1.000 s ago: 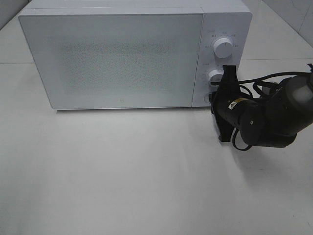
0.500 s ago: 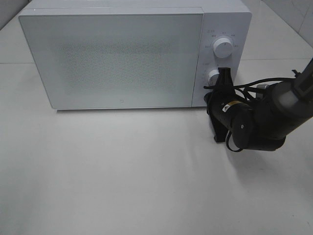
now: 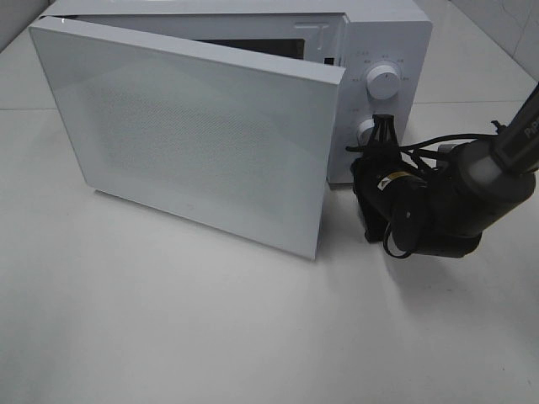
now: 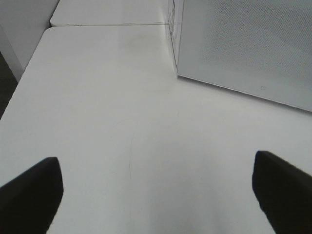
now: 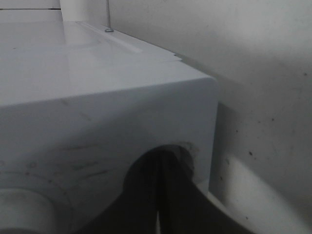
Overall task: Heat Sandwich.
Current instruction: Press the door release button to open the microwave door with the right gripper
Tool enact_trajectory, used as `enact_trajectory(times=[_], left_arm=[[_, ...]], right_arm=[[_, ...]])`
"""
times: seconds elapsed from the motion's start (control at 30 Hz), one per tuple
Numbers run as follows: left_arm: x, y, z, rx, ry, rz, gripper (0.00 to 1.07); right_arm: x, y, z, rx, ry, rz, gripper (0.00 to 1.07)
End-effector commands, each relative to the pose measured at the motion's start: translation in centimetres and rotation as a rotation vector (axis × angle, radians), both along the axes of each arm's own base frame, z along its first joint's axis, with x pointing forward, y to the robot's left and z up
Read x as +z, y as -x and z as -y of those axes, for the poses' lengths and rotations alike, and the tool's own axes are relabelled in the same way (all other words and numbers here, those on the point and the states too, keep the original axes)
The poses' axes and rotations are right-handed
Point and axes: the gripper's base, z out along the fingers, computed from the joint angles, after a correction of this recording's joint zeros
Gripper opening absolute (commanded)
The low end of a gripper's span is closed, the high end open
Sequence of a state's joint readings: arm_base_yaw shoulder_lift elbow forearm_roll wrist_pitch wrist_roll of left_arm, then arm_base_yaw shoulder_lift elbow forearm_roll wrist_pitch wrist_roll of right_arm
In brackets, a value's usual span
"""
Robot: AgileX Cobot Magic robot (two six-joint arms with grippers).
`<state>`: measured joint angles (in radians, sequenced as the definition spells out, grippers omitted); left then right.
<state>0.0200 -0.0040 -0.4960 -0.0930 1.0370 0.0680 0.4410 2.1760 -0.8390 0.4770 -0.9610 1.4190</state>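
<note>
The sandwich is out of view. A white microwave (image 3: 383,38) stands at the back of the table, its door (image 3: 194,135) swung partly open toward the front. A dark gap shows behind the door's top edge. My right gripper (image 3: 384,126) is shut and empty, its tips against the bottom of the control panel by the lower knob (image 3: 367,131). The right wrist view shows the closed fingers (image 5: 163,195) pressed to the white panel (image 5: 97,122). My left gripper (image 4: 156,195) stands open over bare table, left of the door (image 4: 243,44); it does not show in the exterior high view.
An upper knob (image 3: 385,83) sits on the control panel. The white table (image 3: 210,337) stretches in front of the microwave. The open door's free edge (image 3: 324,194) reaches out close to my right arm (image 3: 455,202). Black cables loop beside that arm.
The microwave door was closed and has sprung open, swinging out toward the front. My right gripper has moved in against the lower control panel.
</note>
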Motion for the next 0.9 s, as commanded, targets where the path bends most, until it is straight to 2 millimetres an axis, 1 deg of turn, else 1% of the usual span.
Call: enact_trajectory(times=[0.03,0.4,0.63,0.83,0.9], left_arm=[[0.0,0.3,0.0,0.002,0.006,0.033,1.03],[0.0,0.3,0.0,0.002,0.006,0.033,1.03],[0.0,0.3,0.0,0.002,0.006,0.033,1.03],[0.0,0.3,0.0,0.002,0.006,0.033,1.03],[0.0,0.3,0.0,0.002,0.006,0.033,1.03]], right_arm=[[3.9,-3.3,0.1,-0.023,-0.02,0.319,0.0],[3.2,-3.2,-0.1,-0.005,-0.024,0.247,0.0],[3.2,-3.0,-0.2,0.012,-0.027,0.19,0.0],[3.3,-1.9,0.1,0.023,-0.024,0.122,0.0],[3.0,-1.1,0.3,0.034,-0.027,0.059,0.0]])
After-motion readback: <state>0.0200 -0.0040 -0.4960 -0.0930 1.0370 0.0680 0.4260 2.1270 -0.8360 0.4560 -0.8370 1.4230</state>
